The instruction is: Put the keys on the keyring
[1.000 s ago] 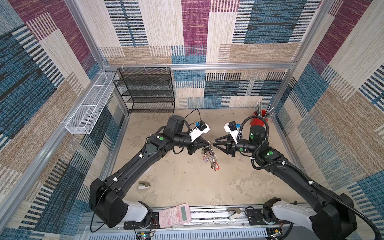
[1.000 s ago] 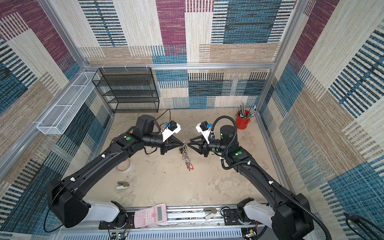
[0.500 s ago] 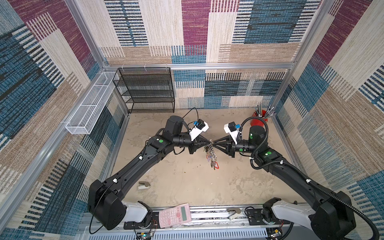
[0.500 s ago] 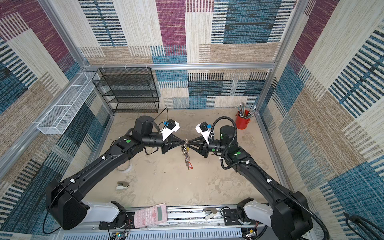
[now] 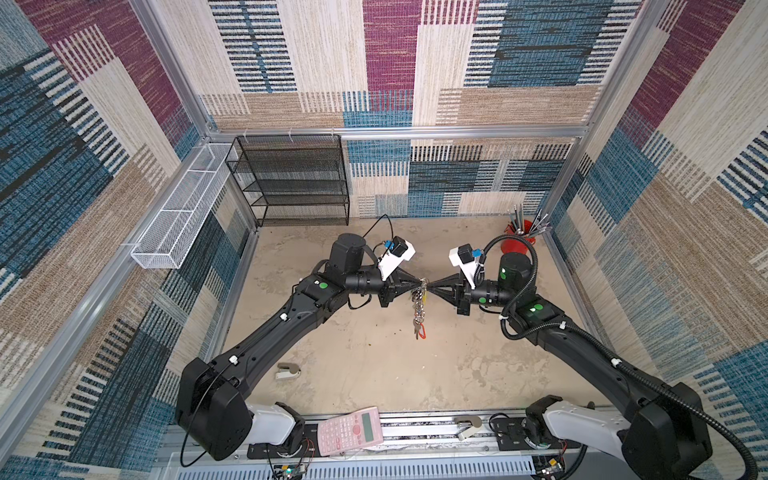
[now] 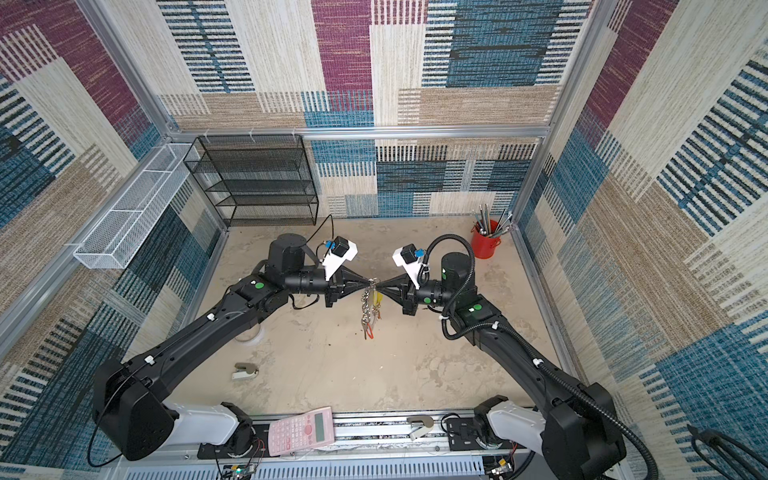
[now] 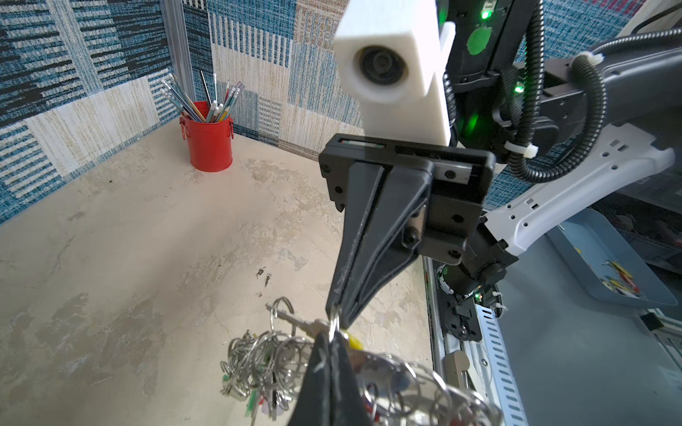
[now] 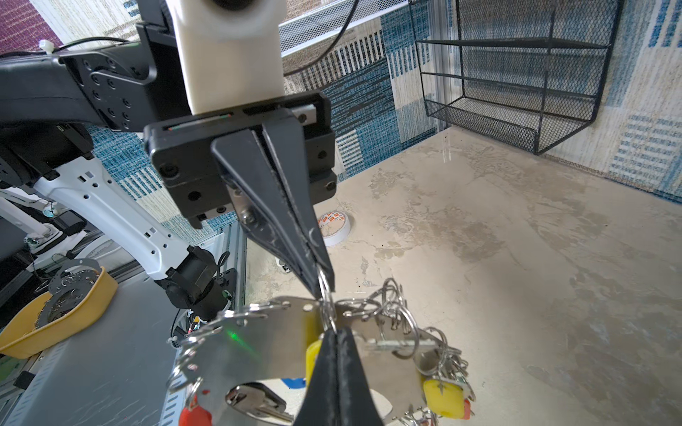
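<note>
Both hands meet tip to tip over mid-bench, off the surface. Left hand is clenched on the keyring by a small ring at its edge, right hand clamped on that ring too. Keys, yellow tag, hang at the tips; threaded or not, can't tell. Around: pencil cup far right, mesh shelf far left, stapler and calculator near. Bench is mottled beige, walls carpet tile.

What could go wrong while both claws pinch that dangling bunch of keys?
1. The left gripper and right gripper pinch thin metal tip to tip, so a slip could drop the keyring onto the table.
2. The yellow-tagged keys sit amid the keyring's crowded loops, so they may snag or tangle.
</note>
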